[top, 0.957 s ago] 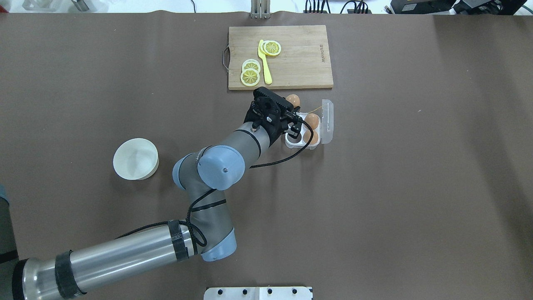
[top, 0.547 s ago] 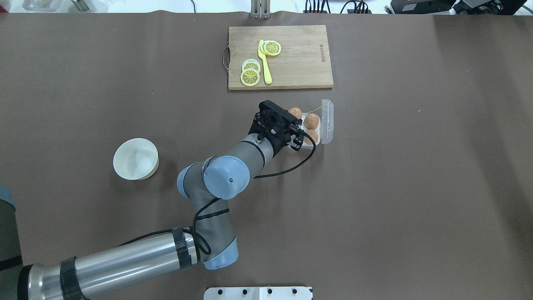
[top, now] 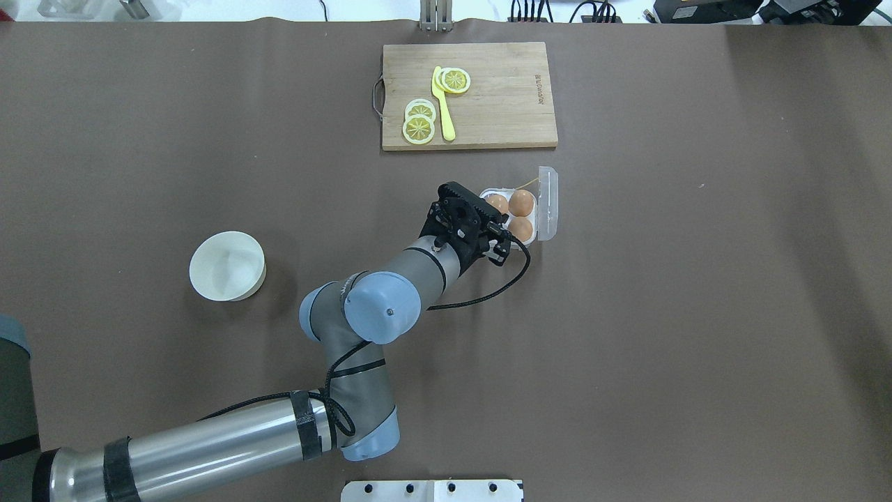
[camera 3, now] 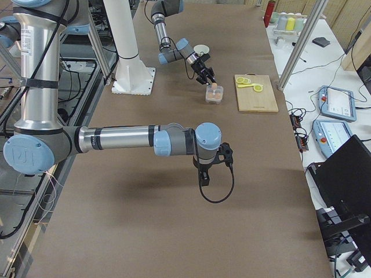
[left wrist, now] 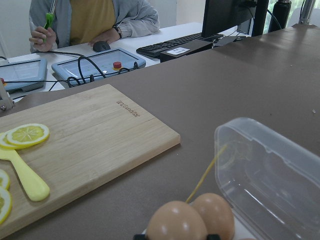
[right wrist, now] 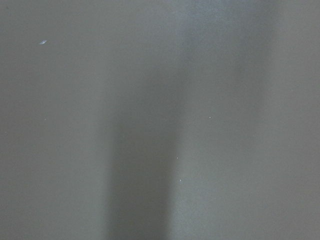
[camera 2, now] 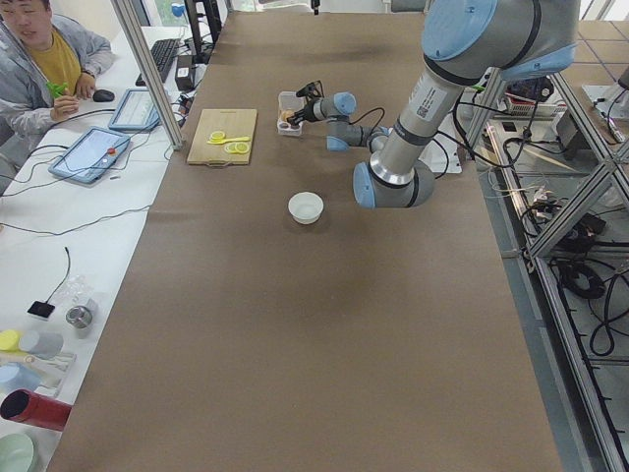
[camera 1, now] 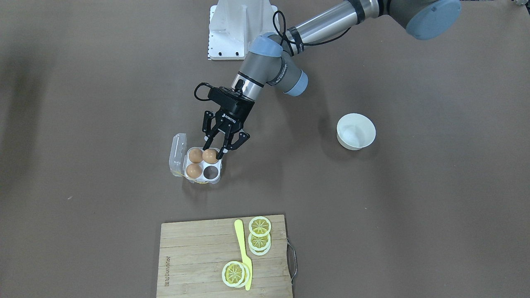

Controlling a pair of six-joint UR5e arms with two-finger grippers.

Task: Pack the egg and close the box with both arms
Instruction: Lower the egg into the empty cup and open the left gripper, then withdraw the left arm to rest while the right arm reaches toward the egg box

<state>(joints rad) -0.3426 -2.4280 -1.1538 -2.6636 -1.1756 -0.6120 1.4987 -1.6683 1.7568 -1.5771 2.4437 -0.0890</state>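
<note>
The clear box (camera 1: 201, 179) stands open mid-table, its lid (top: 548, 202) tipped up on the side away from my left arm. Two eggs (top: 522, 202) (top: 521, 229) sit in the cells beside the lid. My left gripper (camera 1: 212, 153) is shut on a third egg (camera 1: 210, 156) over the box's other two cells. One of those cells (camera 1: 212, 173) shows empty. I cannot tell whether the held egg rests in a cell. It fills the bottom of the left wrist view (left wrist: 176, 222). My right gripper (camera 3: 211, 165) hangs low over bare table far from the box; I cannot tell its state.
A wooden cutting board (top: 502, 104) with lemon slices and a yellow knife lies beyond the box. A white bowl (top: 227, 265) stands to my left. An operator (camera 2: 44, 49) sits at a side desk. The right wrist view is only blurred table.
My left gripper has carried the egg from beyond the box's far corner back toward me, over the box. The box and its other two eggs have not moved.
</note>
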